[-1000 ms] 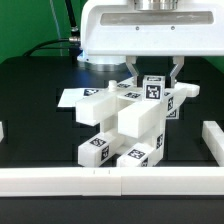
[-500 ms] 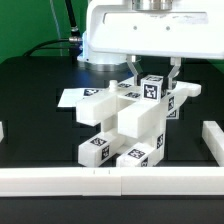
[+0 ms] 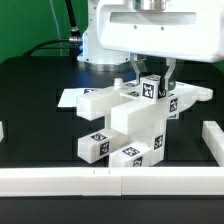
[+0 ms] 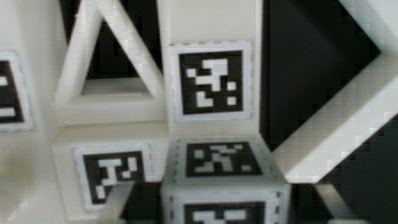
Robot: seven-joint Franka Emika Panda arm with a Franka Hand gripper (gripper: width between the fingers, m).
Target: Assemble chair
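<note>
The white chair parts [image 3: 135, 120] stand joined in a cluster at the table's middle, and several carry black-and-white tags. A long slab [image 3: 105, 100] lies across the top and leg blocks [image 3: 93, 148] rest on the table in front. My gripper [image 3: 152, 76] hangs over the cluster, shut on an upright tagged block [image 3: 152, 90] at its top, one finger on each side. In the wrist view that block [image 4: 221, 165] fills the space between the jaws. Beyond it stands the X-braced panel [image 4: 107, 90] with a tagged upright [image 4: 212, 82].
The marker board [image 3: 70, 97] lies flat behind the cluster on the exterior view's left. White border rails run along the front [image 3: 100, 183] and the right side [image 3: 213, 138], and a short piece shows at the left edge [image 3: 3, 130]. The robot's white base stands behind.
The joined parts have turned and tilted slightly, and the right end has swung out toward the exterior view's right. The gripper has stayed shut on the tagged block.
</note>
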